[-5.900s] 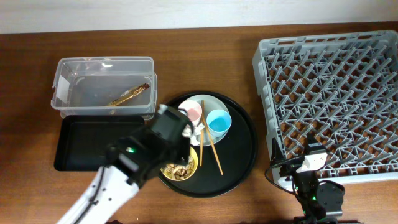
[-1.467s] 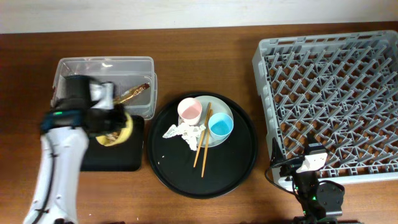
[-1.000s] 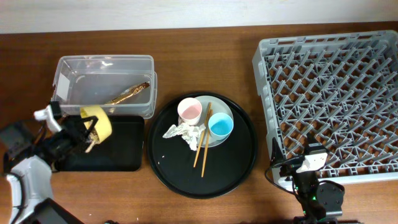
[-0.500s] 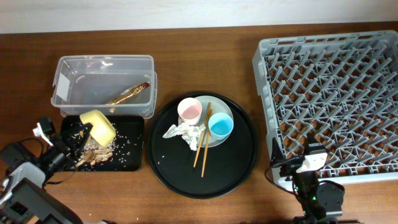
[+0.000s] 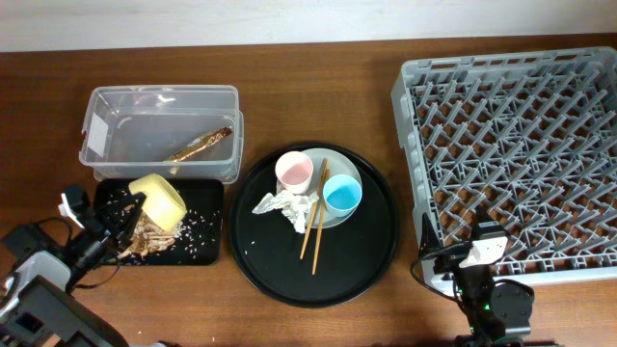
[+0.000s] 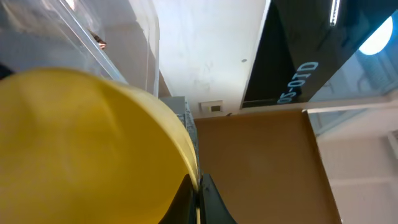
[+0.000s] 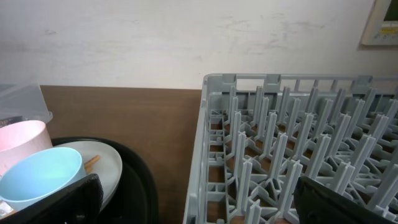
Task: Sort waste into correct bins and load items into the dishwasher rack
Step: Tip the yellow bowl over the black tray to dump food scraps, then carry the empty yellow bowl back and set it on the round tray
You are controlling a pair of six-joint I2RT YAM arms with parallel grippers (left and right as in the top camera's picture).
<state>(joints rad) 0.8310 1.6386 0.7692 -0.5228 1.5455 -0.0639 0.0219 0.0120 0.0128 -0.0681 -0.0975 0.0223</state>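
Bowl (image 5: 159,198) now tipped, mouth seemingly downward

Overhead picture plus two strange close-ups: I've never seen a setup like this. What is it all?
Two robot arms work at a table. One camera looks down from above; each arm also carries a camera at its wrist, hence the close-ups. The left pincer is shut on the rim of a yellow bowl, tipped over a shallow black tray where food scraps lie. The right pincer hangs open and empty near the grey dishwasher rack. The round black tray holds a pink cup, a blue cup, a crumpled napkin and chopsticks.
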